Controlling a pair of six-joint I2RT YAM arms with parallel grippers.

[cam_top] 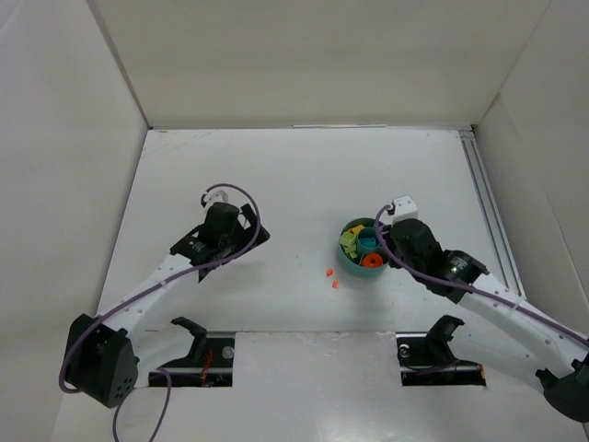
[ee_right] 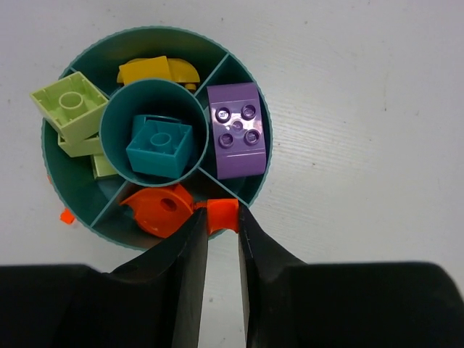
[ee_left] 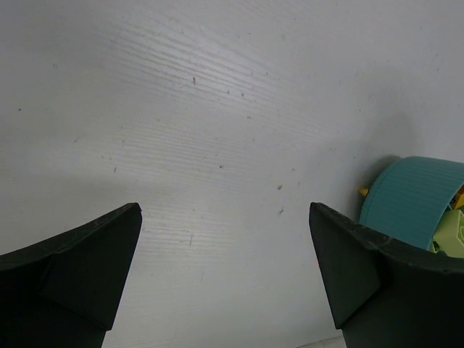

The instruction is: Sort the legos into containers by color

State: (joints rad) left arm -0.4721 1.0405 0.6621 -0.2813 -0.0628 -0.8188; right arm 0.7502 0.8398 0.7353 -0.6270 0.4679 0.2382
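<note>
White arms (cam_top: 152,281) with black wrists and purple cables (cam_top: 250,198)

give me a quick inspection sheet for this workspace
surface: white table, faint specks
job's things: dish holds teal brick in centre cup; purple brick, yellow piece, lime bricks and orange piece in separate wedges; two orange bits loose on table beside dish
clutter: nothing seen
grippers: left gripper open above bare table; right gripper shut on orange brick at dish's near rim
cables: purple cable along each arm
surroundings: white walls on three sides; rail on the right
</note>
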